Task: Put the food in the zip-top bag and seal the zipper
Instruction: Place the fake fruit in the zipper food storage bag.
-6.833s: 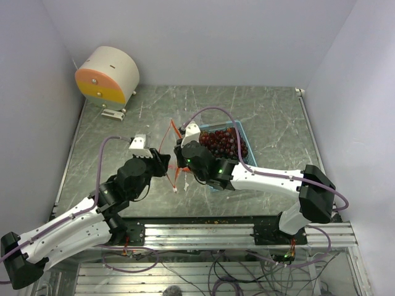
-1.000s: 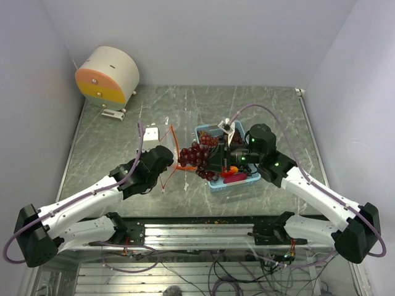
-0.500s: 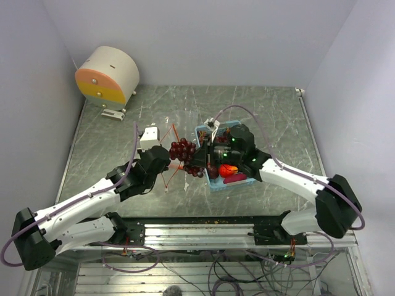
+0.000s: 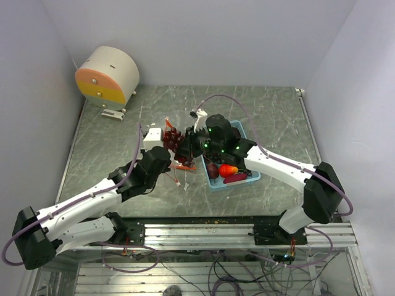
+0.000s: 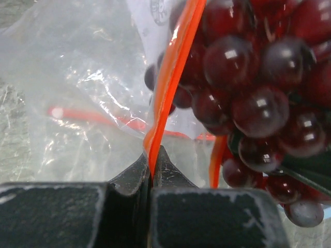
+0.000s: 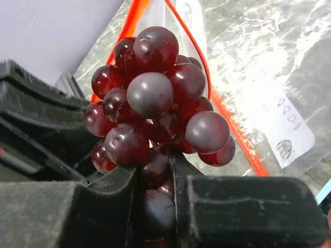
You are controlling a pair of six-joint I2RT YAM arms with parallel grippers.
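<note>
My right gripper (image 4: 185, 146) (image 6: 155, 173) is shut on a dark red grape cluster (image 4: 174, 139) (image 6: 155, 98) and holds it left of the blue tray, at the mouth of the clear zip-top bag (image 4: 162, 137) (image 6: 258, 62). My left gripper (image 4: 174, 163) (image 5: 153, 164) is shut on the orange-red zipper strip (image 5: 168, 77) (image 6: 230, 121) and holds that lip up. In the left wrist view the grapes (image 5: 248, 98) hang just right of the held strip, with crinkly bag film (image 5: 77, 103) behind. More fruit (image 4: 227, 169) lies in the tray.
The light blue tray (image 4: 245, 137) sits right of the bag, under my right arm, holding a dark round fruit (image 4: 213, 169), a red-orange one and a purple piece (image 4: 236, 179). A round white, orange and yellow device (image 4: 108, 74) stands at the back left corner.
My right gripper has carried the grape cluster left from above the tray to the bag's mouth. My left gripper has closed on the zipper strip and has moved lower.
</note>
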